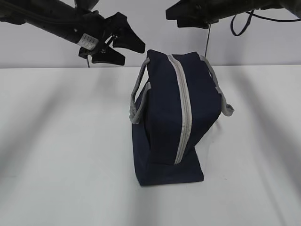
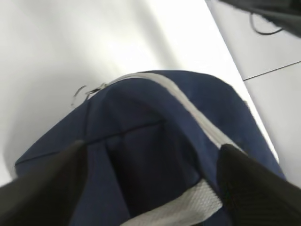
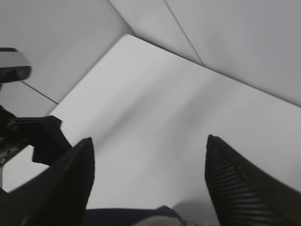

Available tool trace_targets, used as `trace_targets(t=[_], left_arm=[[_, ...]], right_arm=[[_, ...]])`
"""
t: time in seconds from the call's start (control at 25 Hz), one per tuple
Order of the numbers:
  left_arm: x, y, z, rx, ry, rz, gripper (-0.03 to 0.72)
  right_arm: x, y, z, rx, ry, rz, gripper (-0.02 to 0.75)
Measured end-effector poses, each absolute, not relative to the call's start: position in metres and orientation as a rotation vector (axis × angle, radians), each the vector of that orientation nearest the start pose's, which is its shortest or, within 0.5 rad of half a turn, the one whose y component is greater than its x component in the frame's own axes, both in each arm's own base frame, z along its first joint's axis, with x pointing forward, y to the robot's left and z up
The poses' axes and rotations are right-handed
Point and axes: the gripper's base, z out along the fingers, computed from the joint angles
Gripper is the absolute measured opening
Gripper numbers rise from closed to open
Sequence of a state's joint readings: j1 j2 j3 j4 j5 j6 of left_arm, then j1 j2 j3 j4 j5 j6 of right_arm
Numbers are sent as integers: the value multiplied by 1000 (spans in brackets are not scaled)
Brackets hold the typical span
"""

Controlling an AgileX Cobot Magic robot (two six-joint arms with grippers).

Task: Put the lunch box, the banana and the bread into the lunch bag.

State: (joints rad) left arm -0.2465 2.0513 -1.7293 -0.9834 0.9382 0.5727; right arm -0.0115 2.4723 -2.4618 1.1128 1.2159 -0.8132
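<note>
The navy lunch bag (image 1: 164,117) stands on the white table (image 1: 61,141); its grey zipper (image 1: 184,108) runs over the top and looks closed. Grey rope handles (image 1: 136,101) hang at both sides. My left gripper (image 1: 133,55) hovers open above and to the left of the bag. In the left wrist view its fingers (image 2: 42,188) frame the lunch bag (image 2: 141,108), with the ring pull (image 2: 80,92) beyond. My right gripper (image 3: 149,139) is open and empty above the bag's top edge (image 3: 117,217). The lunch box, banana and bread are out of view.
A pale wall (image 1: 263,47) rises behind the table's far edge. A black cable (image 1: 240,23) loops down from the right arm (image 1: 197,12) at the top of the exterior view. Bare table lies on both sides of the bag.
</note>
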Motion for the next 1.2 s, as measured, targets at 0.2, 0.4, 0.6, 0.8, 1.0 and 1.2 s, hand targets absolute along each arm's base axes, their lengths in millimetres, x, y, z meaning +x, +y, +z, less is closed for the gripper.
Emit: trace_targets(t=[0.2, 0.4, 0.6, 0.8, 1.0, 1.2], left_arm=[[427, -157, 257, 406, 2524, -939, 550], [422, -151, 250, 382, 2661, -857, 550], [414, -148, 254, 371, 2736, -745, 549], [396, -142, 281, 412, 2767, -532, 511], [375, -136, 316, 452, 2739, -379, 497], [350, -122, 355, 454, 2684, -291, 493]], right_arm=[[525, 54, 273, -471, 2316, 858, 542], [512, 44, 295, -267, 2456, 727, 542], [486, 44, 305, -194, 2564, 654, 542], [462, 43, 289, -164, 2683, 667, 542], [433, 43, 293, -161, 2735, 669, 542], [387, 40, 324, -184, 2722, 600, 542]])
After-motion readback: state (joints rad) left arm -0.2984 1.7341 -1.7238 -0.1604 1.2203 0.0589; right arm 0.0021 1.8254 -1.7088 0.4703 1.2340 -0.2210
